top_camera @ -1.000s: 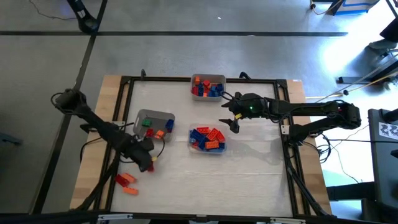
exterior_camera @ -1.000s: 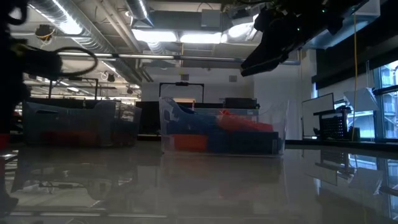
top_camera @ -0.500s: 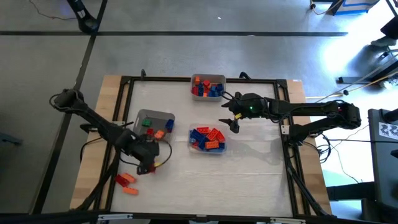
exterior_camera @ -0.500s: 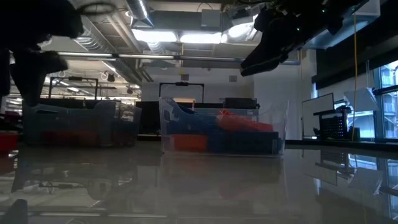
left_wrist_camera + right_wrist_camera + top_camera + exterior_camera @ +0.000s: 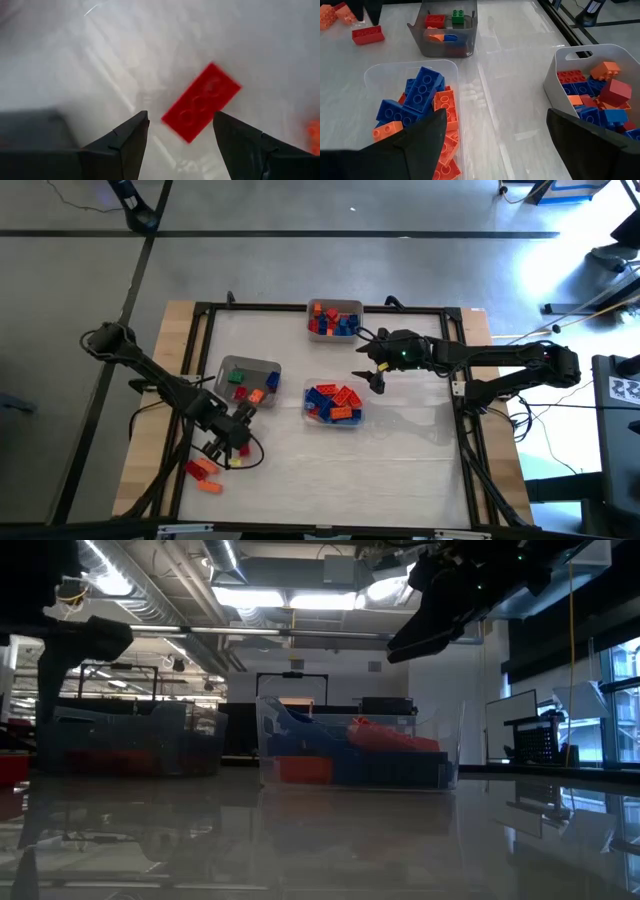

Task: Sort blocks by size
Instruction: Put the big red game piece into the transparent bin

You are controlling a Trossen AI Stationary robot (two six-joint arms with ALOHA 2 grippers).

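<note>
Now the left gripper, fingers spread, has swung toward a loose red block; the right fingers stay spread.

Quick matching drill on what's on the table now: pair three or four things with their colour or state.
Things:
1. grey bin
2. clear tray
3. left end effector
4. loose brick

States:
A. red, lying on the table
B. open, above the loose brick
C. holds a green brick
D. blue and orange bricks

Pairs: 1-C, 2-D, 3-B, 4-A
</note>
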